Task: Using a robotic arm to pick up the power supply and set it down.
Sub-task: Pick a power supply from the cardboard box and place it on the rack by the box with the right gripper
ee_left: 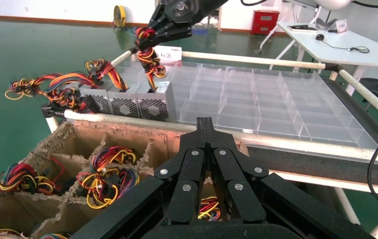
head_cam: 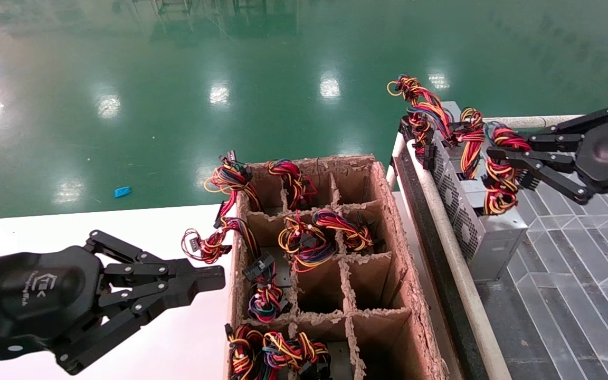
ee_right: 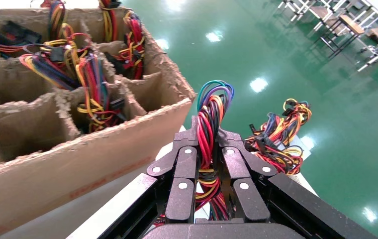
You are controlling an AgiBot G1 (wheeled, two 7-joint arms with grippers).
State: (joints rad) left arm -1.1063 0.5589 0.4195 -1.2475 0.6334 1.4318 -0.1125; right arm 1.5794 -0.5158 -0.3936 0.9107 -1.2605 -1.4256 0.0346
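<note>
My left gripper [head_cam: 206, 278] hangs idle to the left of the cardboard crate [head_cam: 388, 221], over the white table [head_cam: 124, 227], its fingers pressed together on nothing. The crate's cells hold more units, only their knotted wire bundles showing above the dividers.

Right of the crate, past the rail [head_cam: 449, 232], the power supply [head_cam: 481, 219] rests on the clear divided tray [head_cam: 573, 264] — the nearest in a short row of grey boxes, vent side facing the crate. My right gripper [head_cam: 502, 153] is pinching its wire bundle [head_cam: 499, 169] just above the box, fingers clamped on the red and yellow strands; the right wrist view shows those wires running straight up between my fingers.

I judge this to be the set-down step, with the box down or very nearly so — I cannot tell whether the bundle is carrying any weight. The next move calls for spreading my right fingers so the wires drop free, then drawing away from the tray without snagging a loop on the linkage.
</note>
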